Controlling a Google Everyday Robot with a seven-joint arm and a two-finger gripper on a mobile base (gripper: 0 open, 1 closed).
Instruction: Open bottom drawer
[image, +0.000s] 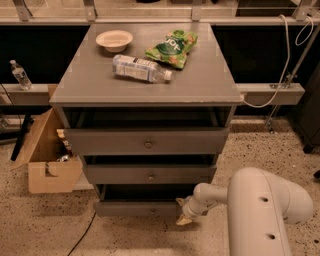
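Observation:
The grey cabinet has three drawers. The bottom drawer is the lowest and slimmest, with a small round knob at its centre. A dark gap shows above its front, and the front stands slightly out from the cabinet. My gripper is at the right end of the bottom drawer's front, low near the floor and right of the knob. My white arm reaches in from the lower right.
The middle drawer and top drawer also stand slightly out. A bowl, a plastic bottle and a green snack bag lie on the cabinet top. An open cardboard box stands on the floor to the left. A cable runs across the floor.

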